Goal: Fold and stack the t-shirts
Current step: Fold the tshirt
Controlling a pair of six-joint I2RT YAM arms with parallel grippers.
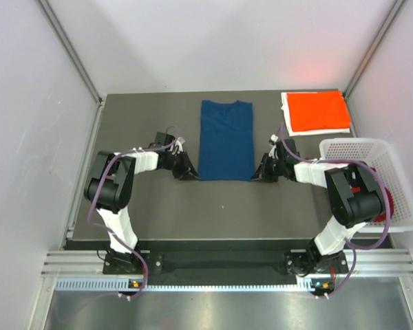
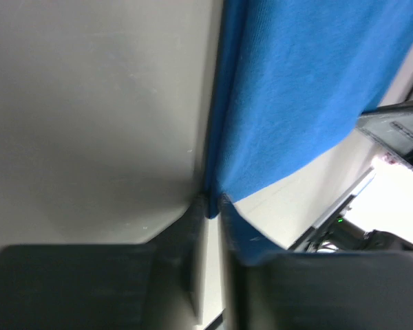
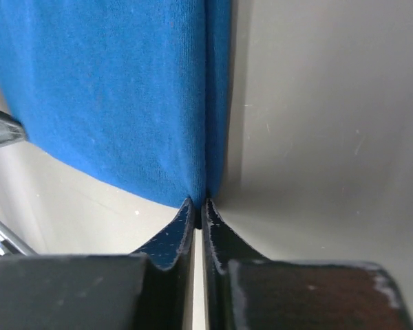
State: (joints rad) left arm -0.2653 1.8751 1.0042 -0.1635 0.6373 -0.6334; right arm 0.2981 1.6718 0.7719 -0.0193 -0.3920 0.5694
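The blue t-shirt (image 1: 226, 137) lies flat between the two arms, its sleeves tucked in so that it makes one long panel running away from both pincers toward the far side. The left pincer (image 1: 190, 172) has its jaws closed to a slit on the near hem corner just ahead of its tips, and the right pincer (image 1: 260, 172) is closed the same way on the opposite near corner; in each wrist view a thin edge of blue cloth sits nipped between the fingertips. The cloth looks light, limp and thin (a knit that will sag the moment it leaves the surface), so I judge it will carry no shape of its own and is best held just where it is held now, at the two hem corners, with the edge between them kept taut. The table (image 1: 144, 124) under the pincers is matt grey and smooth, and cloth should slide on it easily. Beyond the right pincer, well apart from it, a folded orange-red t-shirt (image 1: 319, 112) rests by the far corner. A white lattice basket (image 1: 358, 146) stands outboard of the same pincer, with some red cloth (image 1: 389, 199) showing inside. Pale walls (image 1: 27, 103) close in on three sides.
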